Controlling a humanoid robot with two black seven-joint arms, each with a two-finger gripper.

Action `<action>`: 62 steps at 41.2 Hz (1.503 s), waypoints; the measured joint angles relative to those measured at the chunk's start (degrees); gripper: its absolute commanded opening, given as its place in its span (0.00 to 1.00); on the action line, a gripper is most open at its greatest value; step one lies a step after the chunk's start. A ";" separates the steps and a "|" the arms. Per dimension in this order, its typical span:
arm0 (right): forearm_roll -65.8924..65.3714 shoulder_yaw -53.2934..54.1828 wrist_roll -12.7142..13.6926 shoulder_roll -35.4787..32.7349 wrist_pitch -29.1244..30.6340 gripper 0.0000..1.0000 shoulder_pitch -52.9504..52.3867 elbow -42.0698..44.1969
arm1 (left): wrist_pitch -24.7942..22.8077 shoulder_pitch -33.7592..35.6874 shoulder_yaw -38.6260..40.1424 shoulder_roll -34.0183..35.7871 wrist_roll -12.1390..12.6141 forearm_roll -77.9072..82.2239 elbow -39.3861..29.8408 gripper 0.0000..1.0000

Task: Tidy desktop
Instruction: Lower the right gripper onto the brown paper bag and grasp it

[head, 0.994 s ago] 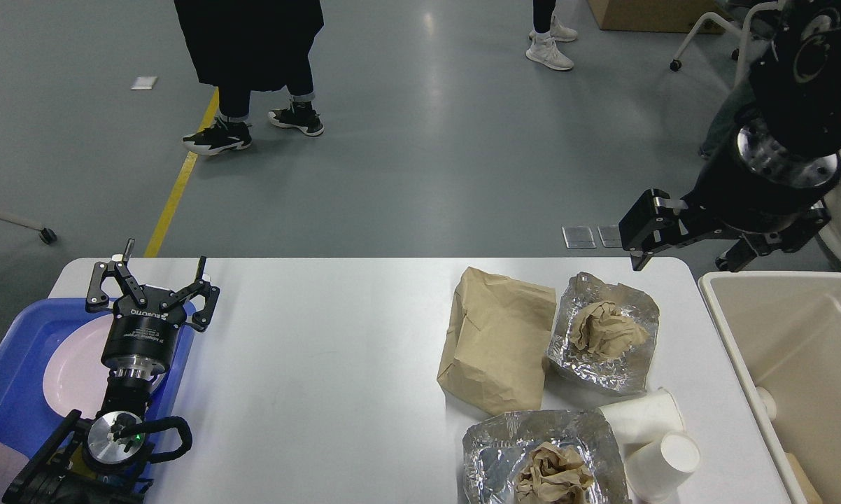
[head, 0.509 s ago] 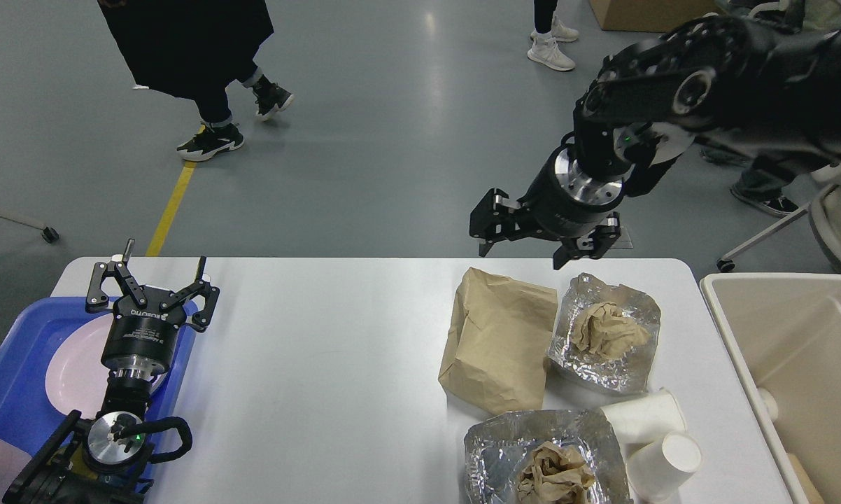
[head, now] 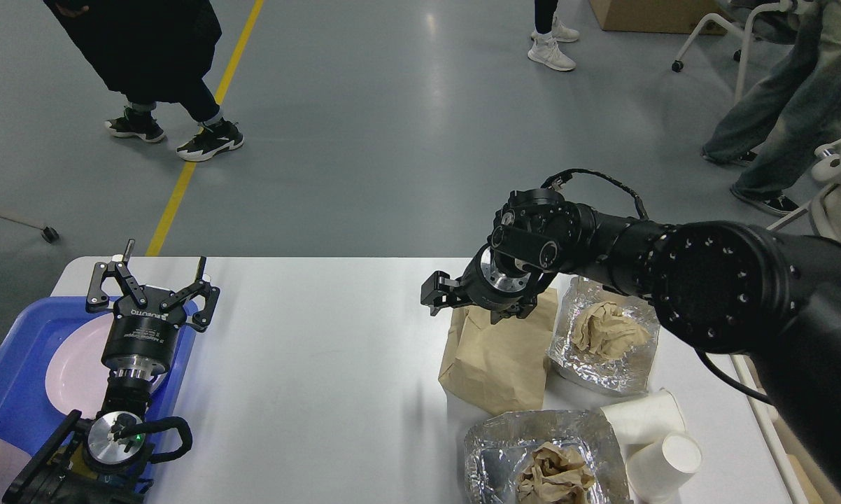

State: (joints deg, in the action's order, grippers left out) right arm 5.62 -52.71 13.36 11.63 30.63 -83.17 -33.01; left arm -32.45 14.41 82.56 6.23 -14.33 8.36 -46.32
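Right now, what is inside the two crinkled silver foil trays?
Each crinkled silver foil tray, the far one and the near one, holds a crumpled brown paper wad. Anything beneath the wads is covered.

Lower foil tray (head: 543, 455): cut off by bottom edge. Brown paper bag (head: 494, 357): top hidden behind right gripper (head: 471, 302), whose finger spacing is indistinct.

**Colours on and around the table**

The desktop (head: 322, 336) is plain white. A blue tray (head: 15, 392) holds a pale pink plate (head: 71, 371). The paper bag (head: 494, 357) is brown. Two silver foil wrappers (head: 623, 364) (head: 490, 448) hold tan crumpled paper. Two paper cups (head: 662, 462) are white. Both arms are black. A yellow line (head: 182, 182) crosses the grey floor.
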 measured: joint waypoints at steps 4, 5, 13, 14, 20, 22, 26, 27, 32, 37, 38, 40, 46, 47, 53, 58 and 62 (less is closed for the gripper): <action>-3.65 0.18 0.00 0.02 -2.78 1.00 2.99 0.05 | -0.04 0.00 0.00 -0.03 0.00 0.00 0.00 0.96; -4.16 0.29 -0.03 0.01 -3.18 1.00 3.47 0.05 | -0.04 0.00 0.00 -0.03 0.00 0.01 0.00 0.96; -5.34 3.89 -0.18 -0.27 -7.26 1.00 6.18 0.05 | -0.04 0.00 0.00 -0.01 0.00 -0.01 0.00 0.96; -5.34 4.16 -0.18 -0.27 -7.64 1.00 6.35 0.05 | -0.03 0.00 0.00 0.00 0.00 -0.01 0.00 0.96; -5.37 5.09 -0.18 -0.44 -9.06 1.00 7.91 0.05 | -0.03 0.00 0.00 0.02 0.00 -0.01 0.00 0.96; -5.51 5.47 -0.20 -0.51 -10.14 1.00 8.78 0.00 | -0.02 0.00 0.00 0.02 0.00 -0.01 0.00 0.96; -6.08 5.66 -0.38 -0.53 -12.74 1.00 10.15 -0.16 | 0.01 0.00 0.00 0.02 0.00 -0.01 0.00 0.96; -6.17 5.67 -0.40 -0.53 -13.15 1.00 10.31 -0.18 | 0.01 0.00 0.00 0.02 0.00 -0.01 0.00 0.96; -6.39 5.72 -0.61 -0.55 -15.12 1.00 10.73 -0.30 | 0.01 0.00 0.00 0.02 0.00 -0.01 0.00 0.96; -6.75 5.74 -0.70 -0.52 -17.32 1.00 11.52 -1.67 | 0.01 0.00 0.01 0.02 0.00 -0.01 0.00 0.96; -7.03 5.74 -0.71 -0.51 -17.63 0.99 11.72 -1.90 | 0.01 0.00 0.01 0.02 0.00 -0.01 0.00 0.96; -7.99 5.73 -0.71 -0.51 -18.18 0.90 12.33 -2.29 | 0.01 0.00 0.01 0.01 0.00 -0.01 0.00 0.96; -10.15 5.74 -0.72 -0.56 -20.72 0.37 13.60 -2.68 | 0.01 0.00 0.00 0.01 0.00 -0.01 0.00 0.96; -10.24 5.77 -0.72 -0.57 -21.18 0.27 13.69 -2.77 | 0.02 0.00 0.01 0.01 0.00 -0.01 0.00 0.96; -10.35 5.90 -0.71 -0.61 -22.91 0.00 13.97 -4.25 | 0.01 0.00 0.00 0.01 0.00 -0.01 0.00 0.96; -10.26 6.03 -0.62 -0.59 -23.32 0.00 14.35 -4.78 | 0.01 0.00 0.00 0.01 0.00 -0.01 0.00 0.96; -10.14 6.26 -0.60 -0.57 -23.79 0.00 14.35 -5.27 | 0.01 0.00 0.00 0.01 0.00 -0.01 0.00 0.96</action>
State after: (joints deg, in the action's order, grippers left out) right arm -4.52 -46.46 12.76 11.07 6.85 -68.82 -38.27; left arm -32.44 14.41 82.57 6.24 -14.33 8.35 -46.32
